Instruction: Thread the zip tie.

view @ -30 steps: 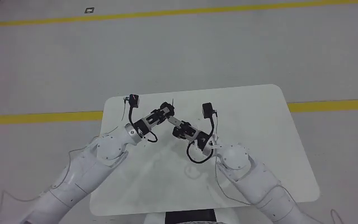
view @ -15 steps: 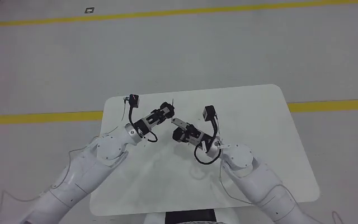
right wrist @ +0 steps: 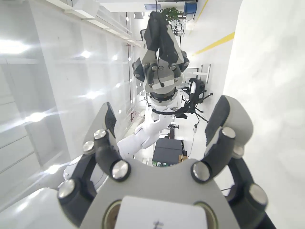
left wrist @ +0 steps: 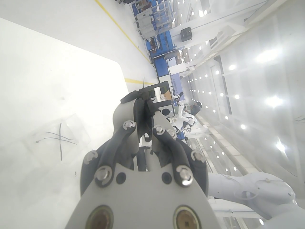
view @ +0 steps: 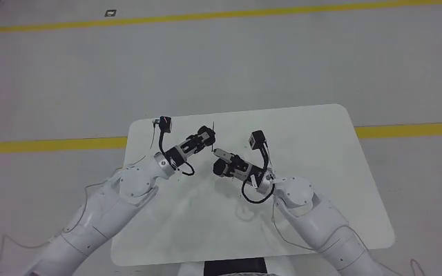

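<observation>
Right gripper stands wide open and empty, pointed at the left gripper, which is clamped on the zip tie above the table. The tie's thin tail pokes past the left fingertips, away from the robot. The right gripper sits just beside it, slightly nearer the robot, and likely must close that gap.

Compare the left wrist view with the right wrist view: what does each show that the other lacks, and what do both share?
Left wrist view: the zip tie plainly pinched in the shut left gripper, and thin dark line marks on the table. Right wrist view: the right gripper, open and empty. Both: the left gripper and the white table.
</observation>
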`<action>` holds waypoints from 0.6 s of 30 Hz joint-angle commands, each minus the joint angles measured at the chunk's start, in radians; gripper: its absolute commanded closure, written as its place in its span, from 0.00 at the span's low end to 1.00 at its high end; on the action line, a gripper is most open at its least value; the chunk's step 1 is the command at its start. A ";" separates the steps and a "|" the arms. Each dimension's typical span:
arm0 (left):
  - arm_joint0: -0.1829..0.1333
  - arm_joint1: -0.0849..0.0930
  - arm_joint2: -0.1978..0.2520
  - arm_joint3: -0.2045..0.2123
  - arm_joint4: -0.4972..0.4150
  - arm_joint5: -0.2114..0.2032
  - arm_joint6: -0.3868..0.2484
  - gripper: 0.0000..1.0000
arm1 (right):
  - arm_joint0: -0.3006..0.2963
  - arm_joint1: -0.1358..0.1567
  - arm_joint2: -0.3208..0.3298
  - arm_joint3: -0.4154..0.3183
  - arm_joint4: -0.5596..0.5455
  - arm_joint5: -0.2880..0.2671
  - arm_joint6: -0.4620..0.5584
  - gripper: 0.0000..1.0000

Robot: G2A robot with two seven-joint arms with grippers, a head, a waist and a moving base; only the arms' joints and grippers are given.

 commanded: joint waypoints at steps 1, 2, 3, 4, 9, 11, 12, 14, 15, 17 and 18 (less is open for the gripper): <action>0.000 0.000 0.000 0.000 0.000 0.000 0.000 1.00 | 0.004 -0.007 -0.011 0.015 0.062 -0.048 0.007 0.00; 0.000 0.000 0.000 0.000 0.000 0.000 0.000 1.00 | 0.004 -0.007 -0.011 0.015 0.062 -0.048 0.007 0.00; 0.000 0.000 0.000 0.000 0.000 0.000 0.000 1.00 | 0.004 -0.007 -0.011 0.015 0.062 -0.048 0.007 0.00; 0.000 0.000 0.000 0.000 0.000 0.000 0.000 1.00 | 0.004 -0.007 -0.011 0.015 0.062 -0.048 0.007 0.00; 0.000 0.000 0.000 0.000 0.000 0.000 0.000 1.00 | 0.001 -0.008 -0.011 0.010 0.063 -0.048 -0.001 0.00; 0.000 0.000 0.000 0.000 0.000 0.000 0.000 1.00 | -0.003 -0.008 -0.009 0.002 0.059 -0.056 -0.007 0.00; 0.000 0.000 0.000 0.000 0.000 0.000 0.000 1.00 | -0.003 -0.008 -0.007 0.000 0.057 -0.062 -0.006 0.00; 0.000 0.000 0.000 0.000 0.000 0.000 0.000 1.00 | -0.004 -0.008 -0.004 -0.003 0.052 -0.076 -0.003 0.00; 0.000 0.000 0.000 0.000 0.000 0.000 0.000 1.00 | -0.004 -0.008 -0.003 -0.003 0.048 -0.081 -0.002 0.00; 0.000 0.000 0.000 0.000 0.000 0.000 0.000 1.00 | -0.003 -0.009 -0.001 -0.004 0.037 -0.088 -0.009 0.00; 0.000 0.000 0.000 0.000 0.000 0.000 0.000 1.00 | -0.002 -0.009 -0.001 -0.004 0.032 -0.089 -0.012 0.13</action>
